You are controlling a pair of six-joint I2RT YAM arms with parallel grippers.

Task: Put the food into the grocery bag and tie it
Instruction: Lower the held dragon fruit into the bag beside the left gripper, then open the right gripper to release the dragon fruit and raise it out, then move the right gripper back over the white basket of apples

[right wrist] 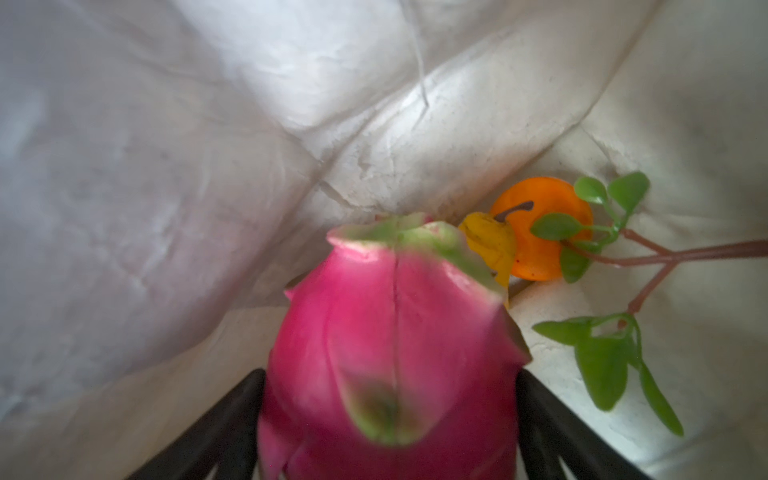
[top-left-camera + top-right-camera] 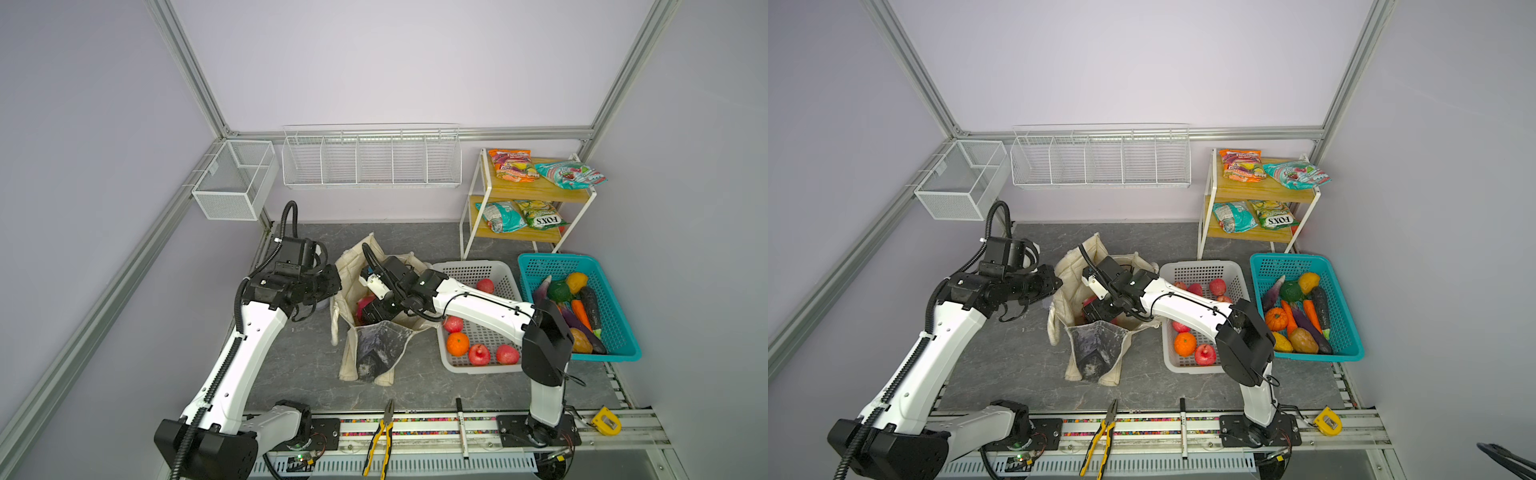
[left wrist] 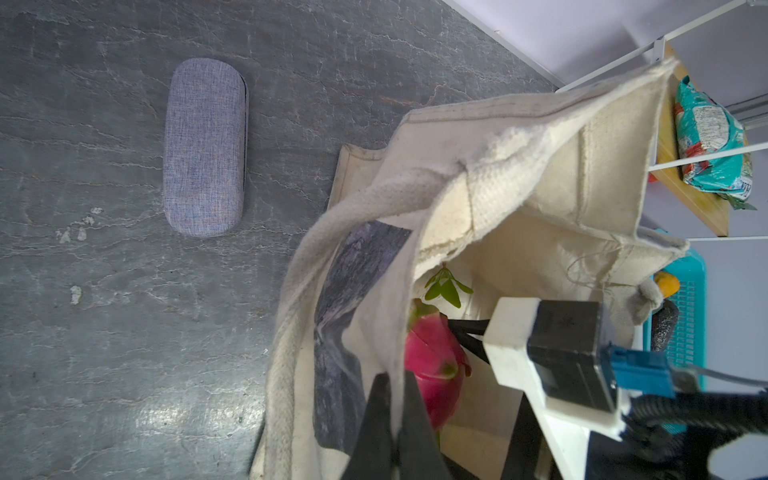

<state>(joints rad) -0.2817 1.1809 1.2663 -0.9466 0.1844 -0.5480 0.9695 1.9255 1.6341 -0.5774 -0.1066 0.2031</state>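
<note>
The cream grocery bag (image 2: 376,349) (image 2: 1096,345) stands open mid-table. My left gripper (image 3: 397,382) (image 2: 332,286) is shut on the bag's left rim cloth (image 3: 519,166) and holds the mouth open. Reaching down inside the bag, my right gripper (image 1: 390,395) (image 2: 370,311) has its fingers against both sides of the magenta dragon fruit (image 1: 386,324) (image 3: 432,357). An orange fruit (image 1: 536,232) and a leafy sprig (image 1: 602,361) lie on the bag's bottom. More fruit fills the white basket (image 2: 478,270), vegetables the teal basket (image 2: 552,259), and snack packets (image 2: 513,164) lie on the shelf.
A grey glasses case (image 3: 203,145) lies on the table left of the bag. Pliers (image 2: 382,436), a marker (image 2: 461,424) and a yellow tape measure (image 2: 606,420) sit on the front rail. Wire racks (image 2: 370,160) hang on the back wall.
</note>
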